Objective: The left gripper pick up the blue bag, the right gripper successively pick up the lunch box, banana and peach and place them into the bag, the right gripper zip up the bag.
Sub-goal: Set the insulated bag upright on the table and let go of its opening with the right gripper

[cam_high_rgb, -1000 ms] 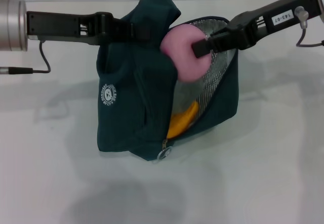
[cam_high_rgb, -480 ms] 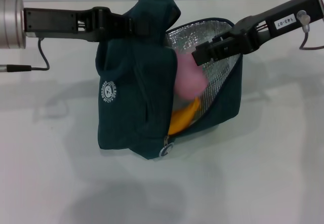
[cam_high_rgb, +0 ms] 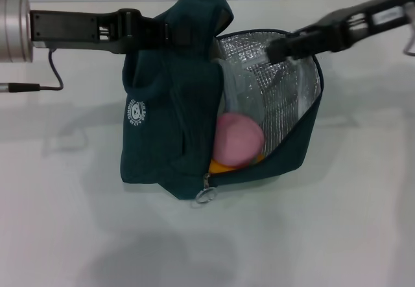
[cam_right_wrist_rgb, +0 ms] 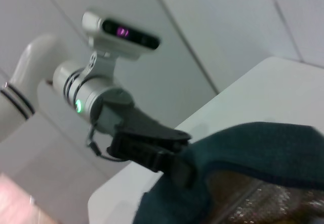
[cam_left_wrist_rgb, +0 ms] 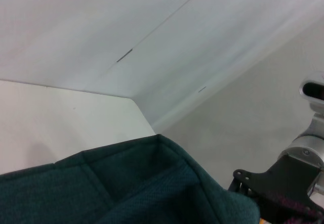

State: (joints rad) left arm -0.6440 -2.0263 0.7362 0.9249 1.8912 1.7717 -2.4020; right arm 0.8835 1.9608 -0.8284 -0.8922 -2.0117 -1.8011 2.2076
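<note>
Blue bag [cam_high_rgb: 172,128] held up over the white surface [cam_high_rgb: 337,229] by the left tool [cam_high_rgb: 178,35], mouth open.
The left tool is clamped on the bag's top fabric. The right tool [cam_high_rgb: 275,47] hovers at the foil-lined mouth; whether its fingers are apart cannot be told. Inside lie the clear lunch box [cam_high_rgb: 243,92], the pink peach [cam_high_rgb: 238,139] below it, and a sliver of banana [cam_high_rgb: 219,167] beneath the peach.

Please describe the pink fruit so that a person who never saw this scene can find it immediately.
Find the blue bag hanging from the left tool in the middle of the white table. Look into its open, foil-lined mouth. The peach lies low inside, above the banana: the only round, pink thing there.
</note>
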